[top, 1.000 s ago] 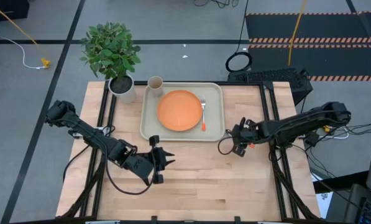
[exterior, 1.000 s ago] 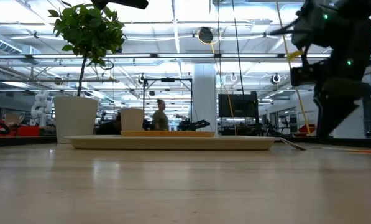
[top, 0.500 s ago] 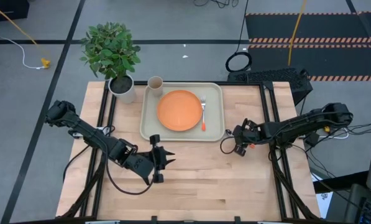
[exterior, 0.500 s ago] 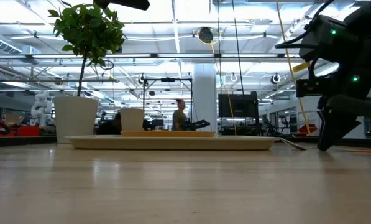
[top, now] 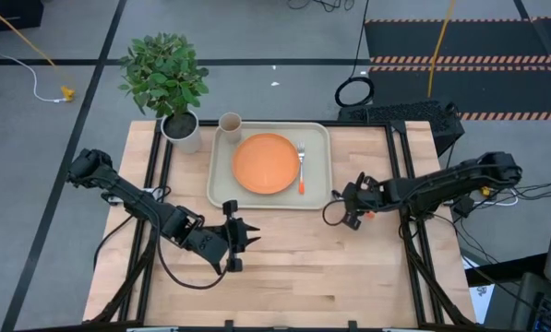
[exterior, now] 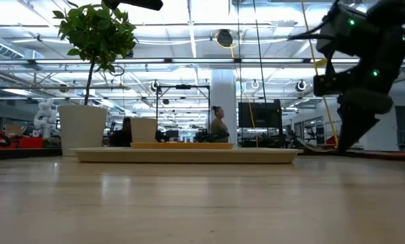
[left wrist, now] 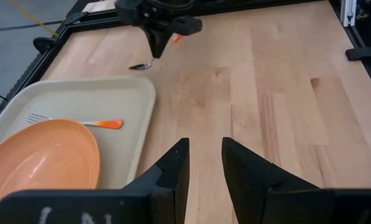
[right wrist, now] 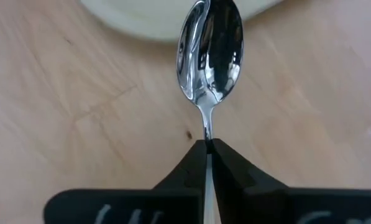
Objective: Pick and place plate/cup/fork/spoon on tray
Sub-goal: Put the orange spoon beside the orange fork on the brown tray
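The spoon (right wrist: 210,50), a silver bowl on a thin neck, sticks out of my shut right gripper (right wrist: 208,146), just off the near right corner of the tray (top: 220,184). Its bowl (left wrist: 143,65) points toward the tray. On the tray lie the orange plate (top: 267,163) and, right of it, the fork (top: 302,166). The tan cup (top: 230,123) stands in the tray's far left corner. My left gripper (top: 243,232) waits open over the bare table near the tray's front edge. My right gripper pinches the spoon's thin neck (right wrist: 206,129), just behind the bowl, between its two fingertips. The fingers stand steeply across the spoon and come from the table's right, slanting down. The bowl juts out ahead of the fingers; the orange handle end sticks out behind them.
A white pot with a green plant (top: 169,83) stands at the tray's far left corner. Bare wood (top: 303,267) lies between the tray and the table's near edge. A person (exterior: 219,125) walks in the room behind.
My right gripper has dipped to the table beside the tray's near right corner, shut on the spoon, and come up a little with it. My left arm has kept still.
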Controlling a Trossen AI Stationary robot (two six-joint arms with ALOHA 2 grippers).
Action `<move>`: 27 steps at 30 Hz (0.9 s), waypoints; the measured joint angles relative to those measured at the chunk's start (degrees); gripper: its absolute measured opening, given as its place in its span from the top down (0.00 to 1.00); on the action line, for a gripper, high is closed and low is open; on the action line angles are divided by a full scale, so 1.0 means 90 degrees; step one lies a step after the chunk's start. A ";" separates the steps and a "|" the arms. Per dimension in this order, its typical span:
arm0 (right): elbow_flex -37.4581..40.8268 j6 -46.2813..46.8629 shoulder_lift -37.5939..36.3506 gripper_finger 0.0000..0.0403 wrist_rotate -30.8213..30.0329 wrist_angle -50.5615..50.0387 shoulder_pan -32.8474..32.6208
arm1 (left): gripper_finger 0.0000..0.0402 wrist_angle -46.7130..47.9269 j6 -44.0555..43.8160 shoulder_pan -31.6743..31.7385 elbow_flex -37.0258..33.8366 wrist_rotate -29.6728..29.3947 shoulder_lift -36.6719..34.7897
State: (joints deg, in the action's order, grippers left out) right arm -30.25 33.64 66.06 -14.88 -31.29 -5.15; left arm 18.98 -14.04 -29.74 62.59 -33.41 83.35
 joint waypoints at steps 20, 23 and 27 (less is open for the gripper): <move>-0.0956 -0.0562 0.0133 1.00 -0.0492 0.2857 0.0071 | 0.76 0.0003 -0.0246 -0.0202 0.0000 0.0019 0.0000; -0.0956 -0.0180 0.0132 1.00 -0.0670 0.3441 0.0250 | 0.76 -0.0008 -0.0270 -0.0212 0.0000 0.0019 0.0000; -0.0956 0.0241 0.0225 1.00 -0.1365 0.4057 0.0506 | 0.76 -0.0104 -0.0237 -0.0203 0.0000 0.0015 0.0000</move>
State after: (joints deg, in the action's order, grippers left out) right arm -38.85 35.81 68.08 -27.16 5.23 -0.60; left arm 18.05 -16.17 -31.56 62.59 -33.27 83.35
